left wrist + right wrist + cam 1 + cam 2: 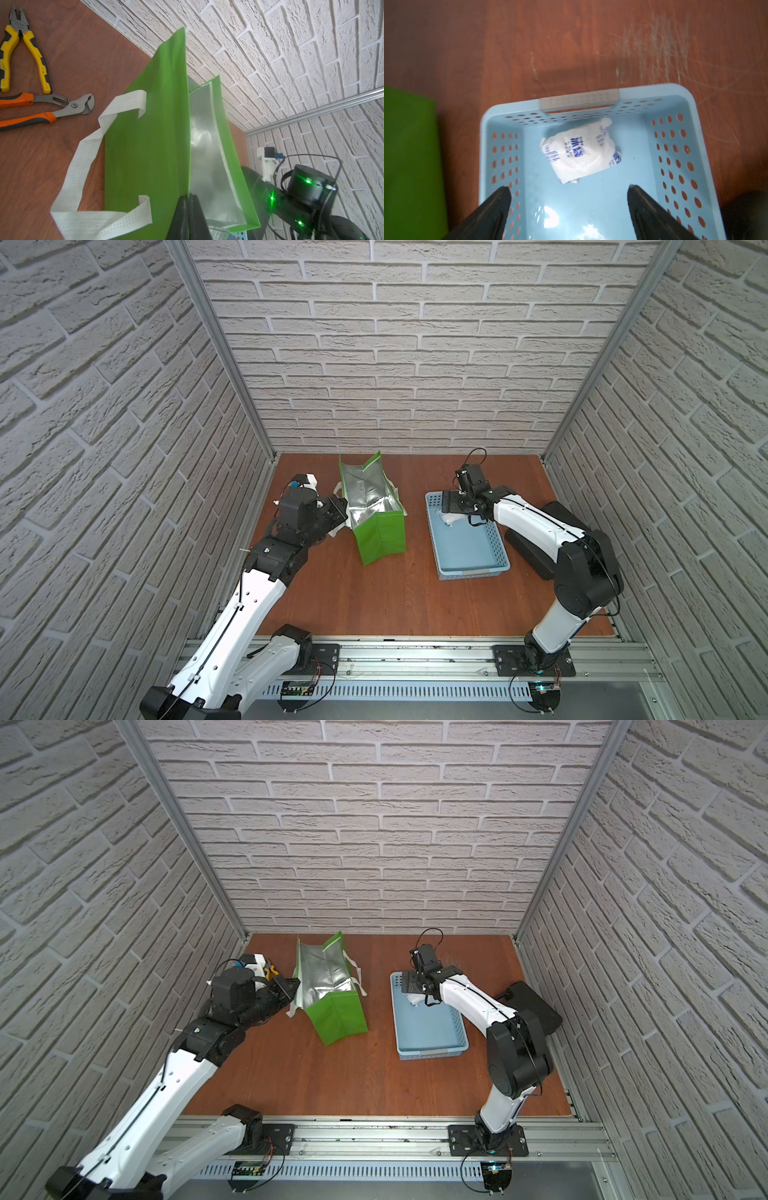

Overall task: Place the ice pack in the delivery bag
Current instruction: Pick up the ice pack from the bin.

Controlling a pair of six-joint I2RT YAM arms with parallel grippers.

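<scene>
I see wooden worktop [395,597], brick walls [395,344] | 1 delivery bag [382,535] at 11 o'clock, 1 ice pack [579,151], 2 pliers [19,21] | left gripper [188,197] pinching bag rim, right gripper [568,188] spread wide

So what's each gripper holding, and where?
Left gripper: shut on the delivery bag, pinching the rim of one wall. Right gripper: open above the basket, ice pack untouched, holding nothing.

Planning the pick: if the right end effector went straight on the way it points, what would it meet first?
The right end effector, jaws open, would probably meet the ice pack in the blue basket first; depth is unclear.
</scene>
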